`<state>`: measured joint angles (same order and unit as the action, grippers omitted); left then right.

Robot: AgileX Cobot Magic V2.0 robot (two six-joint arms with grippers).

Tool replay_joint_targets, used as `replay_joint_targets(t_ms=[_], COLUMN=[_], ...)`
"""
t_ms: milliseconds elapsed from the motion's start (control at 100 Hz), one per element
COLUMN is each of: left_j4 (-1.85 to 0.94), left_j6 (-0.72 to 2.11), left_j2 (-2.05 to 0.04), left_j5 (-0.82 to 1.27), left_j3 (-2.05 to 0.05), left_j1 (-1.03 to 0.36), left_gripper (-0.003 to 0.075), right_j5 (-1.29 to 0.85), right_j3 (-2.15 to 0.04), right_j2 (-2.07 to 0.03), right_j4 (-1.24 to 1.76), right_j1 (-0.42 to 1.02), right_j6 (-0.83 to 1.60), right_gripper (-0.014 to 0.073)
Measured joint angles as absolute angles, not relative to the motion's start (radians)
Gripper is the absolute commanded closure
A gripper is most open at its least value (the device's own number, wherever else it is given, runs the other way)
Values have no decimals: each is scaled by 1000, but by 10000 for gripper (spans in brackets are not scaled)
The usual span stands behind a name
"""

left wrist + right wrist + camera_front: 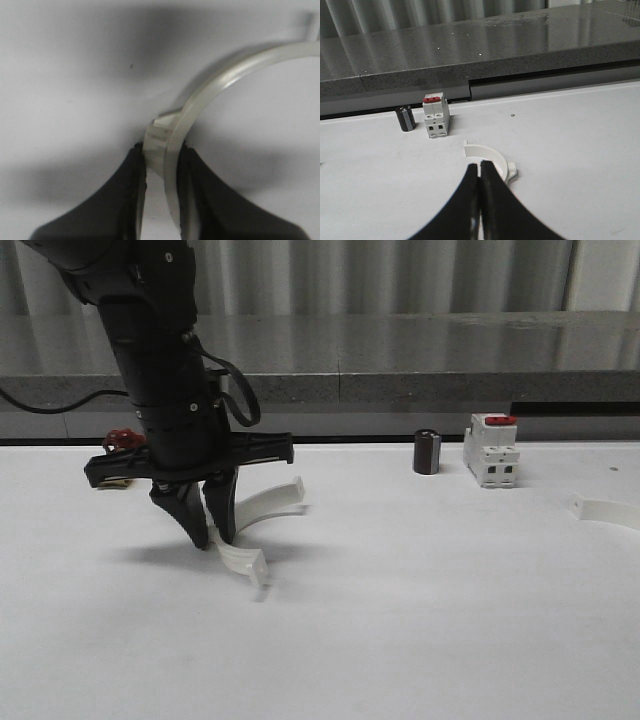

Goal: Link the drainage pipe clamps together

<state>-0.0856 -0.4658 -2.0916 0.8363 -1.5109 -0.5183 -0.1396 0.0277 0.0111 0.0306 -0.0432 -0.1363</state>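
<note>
One white half-ring drainage pipe clamp (pixel 268 502) lies on the white table left of centre. My left gripper (pixel 210 537) reaches down onto it. In the left wrist view the gripper (pixel 162 155) is shut on the clamp's band (pixel 220 82), next to a small tab, and the arc curves away beyond the fingers. The other clamp (pixel 608 510) lies at the table's far right edge. In the right wrist view this clamp (pixel 491 151) sits just beyond my right gripper (pixel 480 164), which is shut with nothing between its fingers.
A white boxy breaker with a red top (pixel 491 450) and a short black cylinder (pixel 427 452) stand at the back right of the table. A small red object (pixel 120 437) sits behind my left arm. A grey ledge (pixel 400 350) runs along the back.
</note>
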Motion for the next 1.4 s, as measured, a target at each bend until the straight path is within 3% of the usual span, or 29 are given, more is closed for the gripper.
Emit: replay_joint_targets(t_ms=[100, 270, 390, 690, 1040, 1400], left_j4=[-86, -86, -95, -108, -67, -59], left_j6=[-470, -472, -474, -374, -214, -107], left_j2=[-2094, -2102, -2102, -2062, -1792, -1370], left_j5=[839, 844, 845, 845, 796, 639], left_j3=[-1515, -1515, -1517, -1515, -1487, -1160], left_j1=[-518, -518, -522, -523, -485, -329], left_gripper=[539, 184, 54, 59, 59, 59], right_j5=[-140, -140, -140, -140, -140, -140], right_j3=[28, 28, 28, 28, 28, 28], right_j2=[11, 11, 11, 11, 11, 11], right_j4=[31, 31, 31, 31, 31, 31], right_j1=[-43, -43, -43, -43, -43, -43], right_j6=[-136, -136, -136, -136, -136, -136], right_gripper=[660, 660, 660, 660, 660, 660])
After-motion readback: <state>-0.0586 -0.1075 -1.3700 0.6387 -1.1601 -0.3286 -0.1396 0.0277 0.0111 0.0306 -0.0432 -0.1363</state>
